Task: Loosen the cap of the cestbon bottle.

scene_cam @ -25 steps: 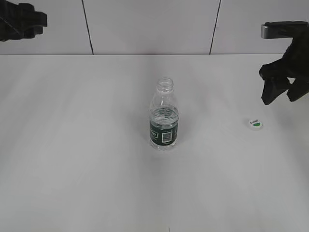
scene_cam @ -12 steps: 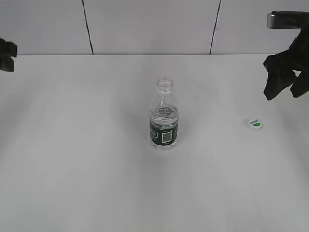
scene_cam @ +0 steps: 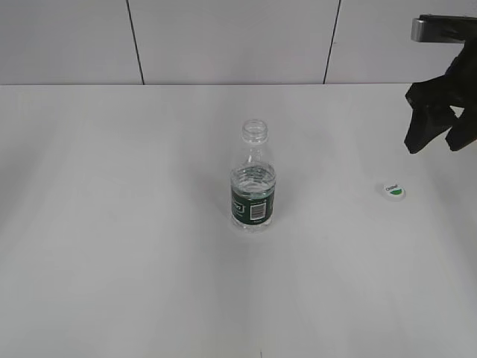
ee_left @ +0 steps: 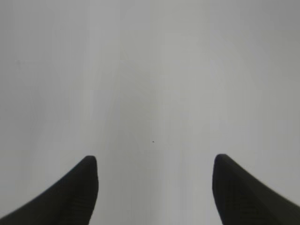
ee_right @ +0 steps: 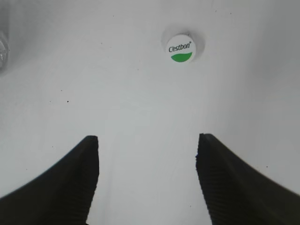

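The cestbon bottle (scene_cam: 253, 183) stands upright mid-table, clear with a dark green label and an open neck with no cap on it. The cap (scene_cam: 394, 191) lies flat on the table to the bottle's right, white with a green patch; it also shows in the right wrist view (ee_right: 180, 48). My right gripper (scene_cam: 434, 141) is open and empty, held above the table behind and to the right of the cap; in the right wrist view (ee_right: 147, 145) its jaws stand wide apart. My left gripper (ee_left: 154, 166) is open and empty over bare table, out of the exterior view.
The white table (scene_cam: 112, 224) runs back to a panelled grey wall (scene_cam: 223, 37). A sliver of the bottle shows at the left edge of the right wrist view (ee_right: 3, 51).
The left arm has withdrawn out of the exterior view to the left. The right gripper has risen slightly. The bottle and cap have not moved.
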Robot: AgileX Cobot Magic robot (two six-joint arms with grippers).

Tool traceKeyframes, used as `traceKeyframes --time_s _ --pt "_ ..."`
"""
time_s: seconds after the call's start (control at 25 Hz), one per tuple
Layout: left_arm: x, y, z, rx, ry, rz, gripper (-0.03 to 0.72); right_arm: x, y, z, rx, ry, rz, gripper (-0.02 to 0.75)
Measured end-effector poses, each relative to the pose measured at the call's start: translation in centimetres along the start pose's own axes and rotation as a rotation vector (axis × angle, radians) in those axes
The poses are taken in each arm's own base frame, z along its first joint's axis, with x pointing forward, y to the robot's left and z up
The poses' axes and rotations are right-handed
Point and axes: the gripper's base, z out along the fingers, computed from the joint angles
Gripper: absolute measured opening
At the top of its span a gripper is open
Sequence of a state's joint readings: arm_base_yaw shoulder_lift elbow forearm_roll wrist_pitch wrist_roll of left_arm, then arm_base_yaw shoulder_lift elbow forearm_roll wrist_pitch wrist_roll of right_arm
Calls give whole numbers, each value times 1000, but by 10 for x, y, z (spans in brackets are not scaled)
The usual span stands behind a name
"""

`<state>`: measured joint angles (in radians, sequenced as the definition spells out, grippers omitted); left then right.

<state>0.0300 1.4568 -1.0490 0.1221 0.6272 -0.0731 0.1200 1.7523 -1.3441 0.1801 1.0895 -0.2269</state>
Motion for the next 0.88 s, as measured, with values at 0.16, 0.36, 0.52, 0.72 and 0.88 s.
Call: traceKeyframes --time_s 0.16,0.36,0.52,0.72,0.88 --pt "-3 4 -39 -14 -110 4 464 0 0 -1 1 -8 0 496" --pt "7 9 -95 -35 -190 -1 463 -1 0 -1 3 -15 0 496" --pt "25 14 -146 -55 -276 -9 463 -1 0 -1 3 -15 0 496" --pt "64 19 -210 -72 -383 -19 463 -1 0 -3 3 -21 -1 496" --pt "99 18 -242 -58 -477 -8 463 1 2 -12 6 -47 -5 496"
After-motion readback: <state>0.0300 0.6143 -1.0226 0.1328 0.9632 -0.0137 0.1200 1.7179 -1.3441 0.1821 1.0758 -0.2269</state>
